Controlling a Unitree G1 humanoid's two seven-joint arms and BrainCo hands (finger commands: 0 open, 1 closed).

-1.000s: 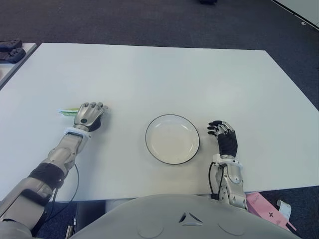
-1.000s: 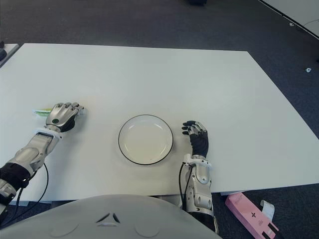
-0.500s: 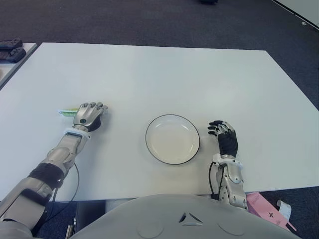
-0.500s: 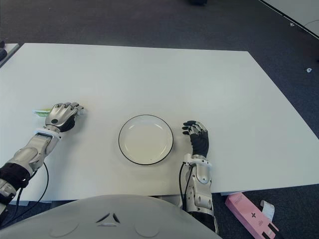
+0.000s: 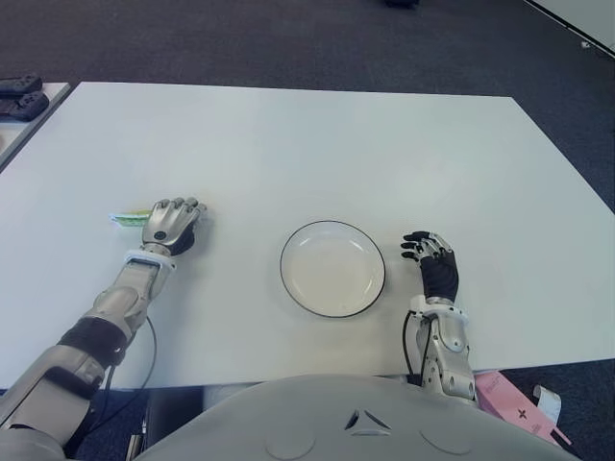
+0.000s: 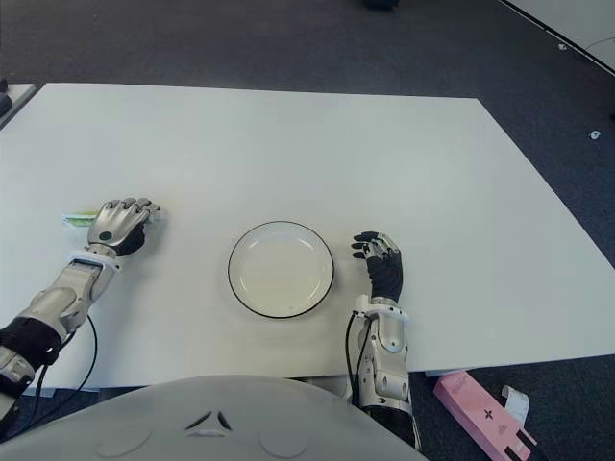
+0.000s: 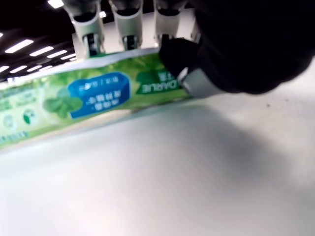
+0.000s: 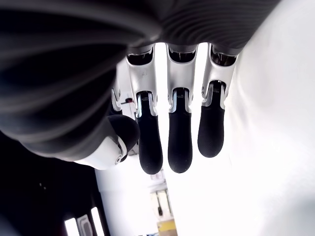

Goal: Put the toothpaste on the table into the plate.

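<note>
Toothpaste lies near your surface's left edge, left hand fingers clenched around it; right hand, relaxed, sits beside the plate.

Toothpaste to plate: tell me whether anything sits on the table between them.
Nothing visible does. The toothpaste lies under the left hand, whose fingers curl over the tube, and only bare table separates it from the plate. The right hand shows on the plate's far side, off that path.
</note>
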